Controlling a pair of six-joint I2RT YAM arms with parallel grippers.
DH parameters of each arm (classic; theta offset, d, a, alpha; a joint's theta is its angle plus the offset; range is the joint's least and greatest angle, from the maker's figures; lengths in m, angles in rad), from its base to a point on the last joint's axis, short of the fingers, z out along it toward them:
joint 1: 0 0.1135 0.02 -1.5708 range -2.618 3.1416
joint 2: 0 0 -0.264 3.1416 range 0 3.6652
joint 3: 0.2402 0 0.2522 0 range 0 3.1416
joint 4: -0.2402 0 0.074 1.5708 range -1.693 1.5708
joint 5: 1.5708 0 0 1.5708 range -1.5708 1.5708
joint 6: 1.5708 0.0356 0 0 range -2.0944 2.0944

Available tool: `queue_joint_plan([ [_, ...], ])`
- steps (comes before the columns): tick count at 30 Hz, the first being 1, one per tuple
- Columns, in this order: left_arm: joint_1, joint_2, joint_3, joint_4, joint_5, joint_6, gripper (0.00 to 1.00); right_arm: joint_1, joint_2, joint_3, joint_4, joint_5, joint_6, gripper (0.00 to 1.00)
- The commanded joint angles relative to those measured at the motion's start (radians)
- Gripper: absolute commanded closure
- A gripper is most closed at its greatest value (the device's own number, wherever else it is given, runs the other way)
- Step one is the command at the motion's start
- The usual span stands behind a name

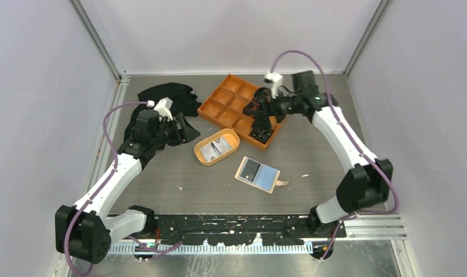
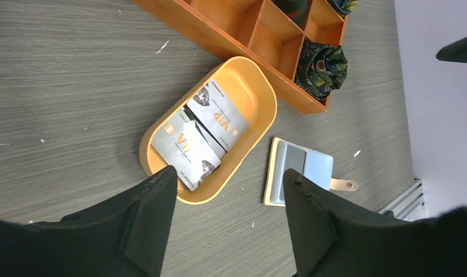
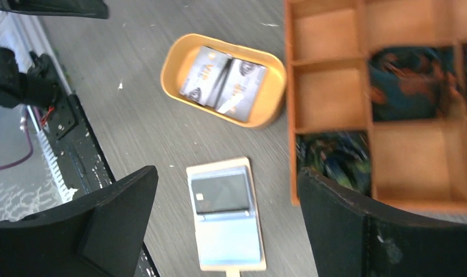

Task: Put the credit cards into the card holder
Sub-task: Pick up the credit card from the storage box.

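The card holder (image 1: pixel 257 173) lay open and flat on the table (image 1: pixel 161 187), near the middle and just in front of the oval orange dish (image 1: pixel 203 156), apart from it. A dark panel (image 3: pixel 222 194) and a light blue panel (image 3: pixel 231 238) lay side by side on its inner face, and its snap tab (image 1: pixel 281 183) stuck out past one edge. Two white cards (image 2: pixel 202 133) with dark print lay overlapping inside the dish. Behind the dish stood the divided tray (image 1: pixel 212 108), some of its compartments holding dark patterned fabric (image 2: pixel 320 66). The left gripper (image 1: pixel 185 130) hung above the table at the left, beside a black cloth (image 1: pixel 161 92), with its jaws spread wide and nothing between them; its wrist view looked down on the dish and the holder. The right gripper (image 1: pixel 264 124) hovered over the near right part of the tray, its jaws likewise wide apart and empty
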Motion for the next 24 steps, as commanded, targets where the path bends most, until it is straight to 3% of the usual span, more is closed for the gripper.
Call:
queue_joint_plan([
  [1,0.008,-0.036,-0.016,0.025,-0.022,0.069,0.35,0.189,0.130,0.145,0.010,0.058,0.054,0.07],
  [4,0.008,-0.027,-0.059,0.036,-0.001,0.076,0.45,0.267,0.232,0.198,0.051,0.073,0.160,0.20],
  [7,0.009,-0.023,-0.080,0.041,-0.006,0.076,0.46,0.330,0.306,0.225,0.039,0.094,0.197,0.29],
  [10,0.009,-0.009,-0.095,0.072,0.011,0.054,0.46,0.353,0.291,0.131,0.144,0.116,0.283,0.37],
  [18,0.009,0.038,-0.204,0.258,0.035,-0.128,0.47,0.366,0.312,0.064,0.242,0.101,0.392,0.43],
  [24,0.009,0.022,-0.191,0.152,-0.084,-0.118,0.49,0.384,0.344,0.081,0.253,0.091,0.412,0.44],
])
